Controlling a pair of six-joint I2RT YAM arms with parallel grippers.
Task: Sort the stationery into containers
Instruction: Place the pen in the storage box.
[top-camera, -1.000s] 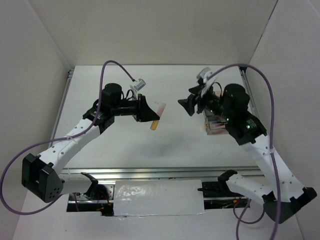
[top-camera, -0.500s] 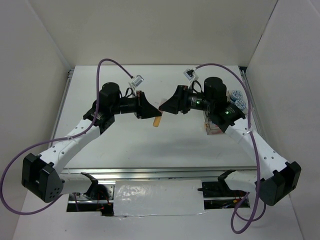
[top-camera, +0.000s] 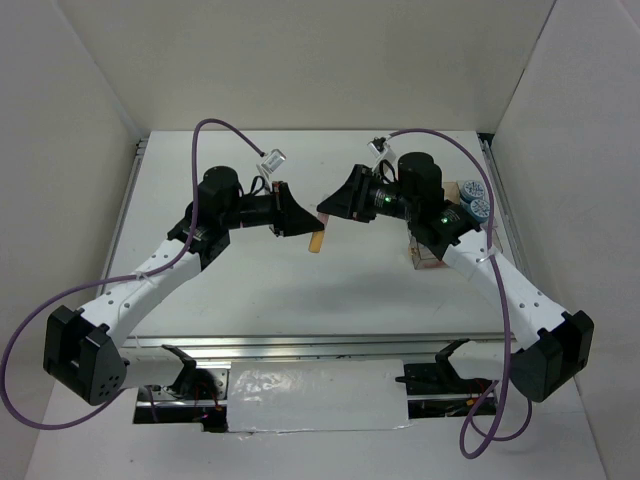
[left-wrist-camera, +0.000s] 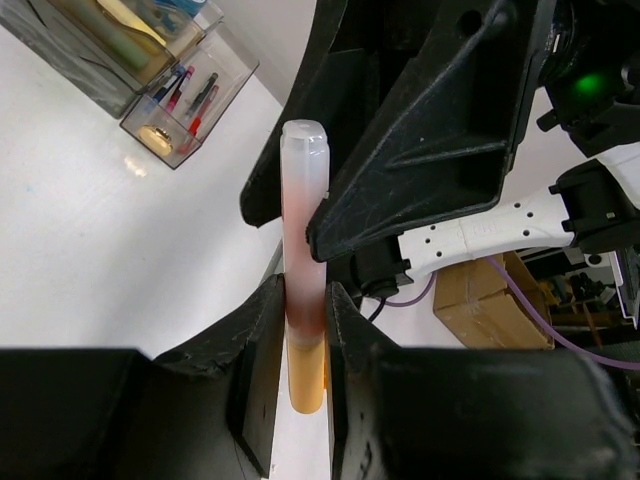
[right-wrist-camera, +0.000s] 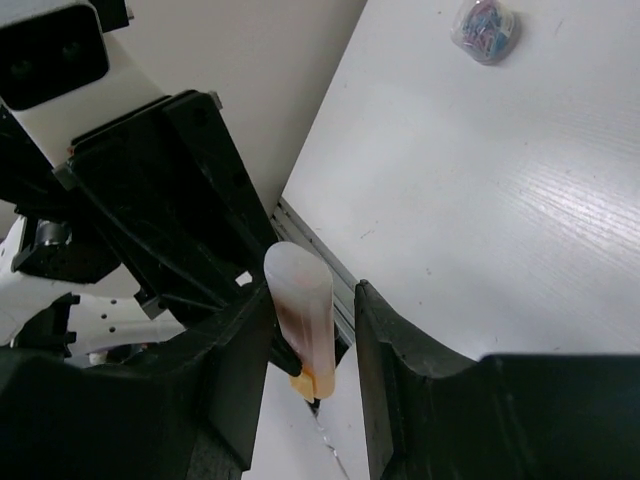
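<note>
Right claw (right-wrist-camera: 312, 290) moved in — straddling the highlighter (left-wrist-camera: 303, 240) left claw (left-wrist-camera: 305, 292) pinches.

White table (top-camera: 300, 290) inside white walls (top-camera: 330, 60) — metal rail (top-camera: 300, 345) and crinkled silvery sheet (top-camera: 315, 395) at its near edge

orange highlighter (left-wrist-camera: 304, 262), pinkish translucent cap (left-wrist-camera: 304, 170)

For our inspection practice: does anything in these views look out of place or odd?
Nothing is spilled or damaged. One oddity: the highlighter hangs in mid-air, clamped in the left hand, its cap between the open fingers of the right hand, away from the box.
</note>
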